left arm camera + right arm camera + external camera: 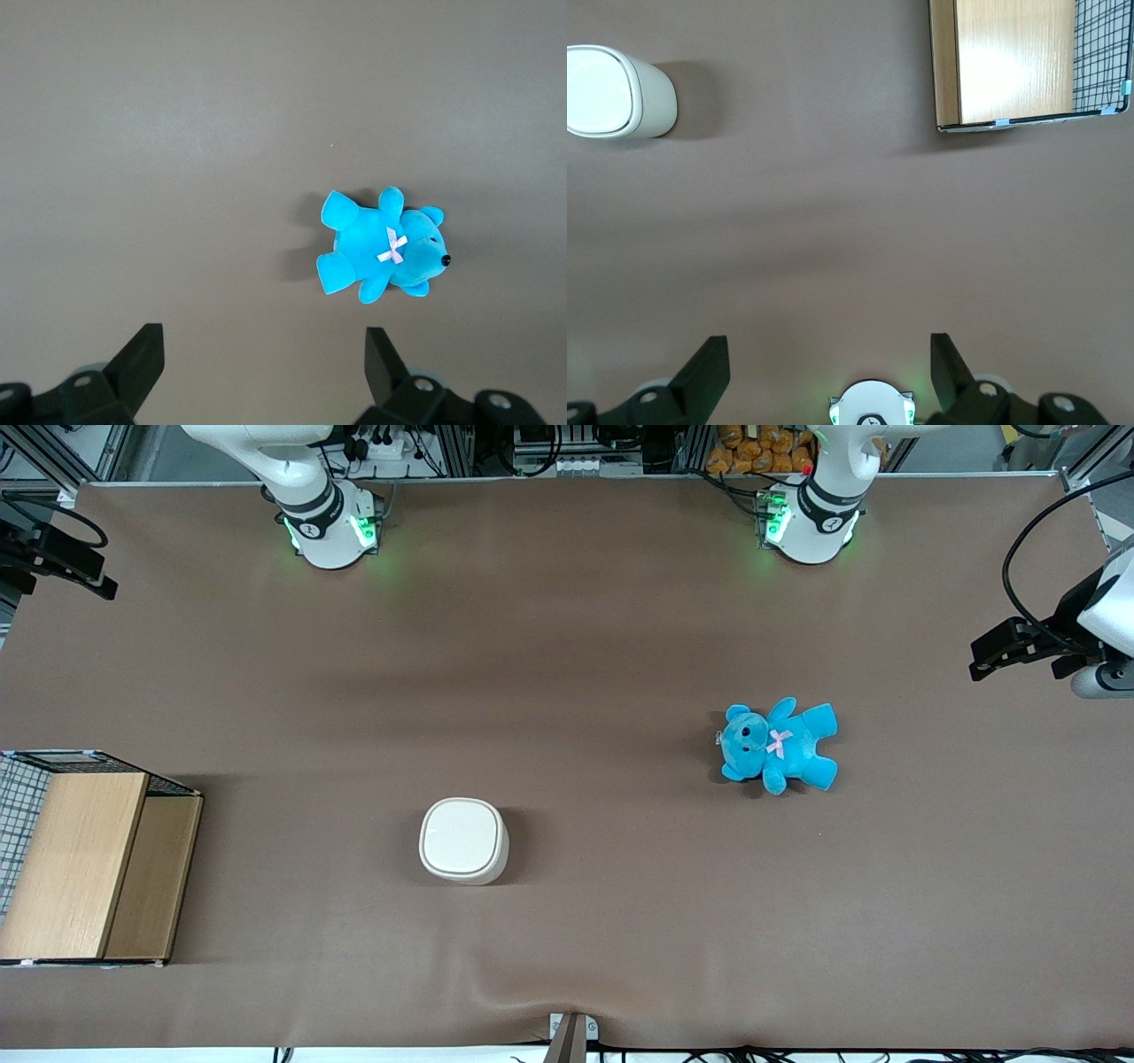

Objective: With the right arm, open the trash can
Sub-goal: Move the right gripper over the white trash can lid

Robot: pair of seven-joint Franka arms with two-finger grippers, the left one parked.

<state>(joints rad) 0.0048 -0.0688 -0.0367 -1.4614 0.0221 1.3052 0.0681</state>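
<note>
The cream-white trash can (463, 840) stands on the brown table with its flip lid shut flat. It is nearer the front camera than the teddy and sits beside the crate. It also shows in the right wrist view (611, 91). The right arm rises from its base (328, 522). Its black gripper (66, 558) hangs high over the working arm's end of the table, well away from the trash can. In the right wrist view the gripper (828, 354) is open wide and empty, with bare table and the arm's own base (871, 403) below it.
A wood-panelled wire crate (89, 859) stands at the working arm's end of the table and shows in the right wrist view (1019, 62). A blue teddy (778, 746) lies toward the parked arm's end and shows in the left wrist view (381, 243).
</note>
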